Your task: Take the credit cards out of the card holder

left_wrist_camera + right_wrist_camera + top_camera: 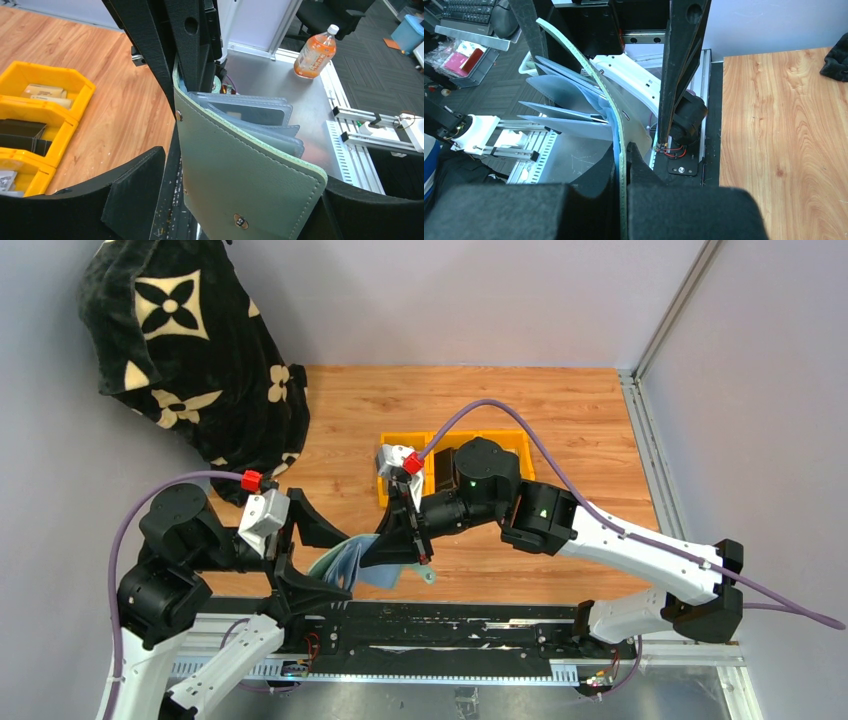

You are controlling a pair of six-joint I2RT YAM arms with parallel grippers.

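Note:
The card holder is a pale sage-green wallet held in the air over the table's near edge. Its grey-blue pockets fan out from the cover. My right gripper is shut on the cover's edge, which runs up between its black pads as a thin green line. My left gripper is open, one finger on each side of the cover, with a gap at the left finger. The closure tab hangs below. I cannot make out any credit cards in the pockets.
Yellow bins holding small items stand behind the arms, also in the left wrist view. A black patterned cloth hangs at the far left. A black rail runs along the near edge. A bottle stands off the table.

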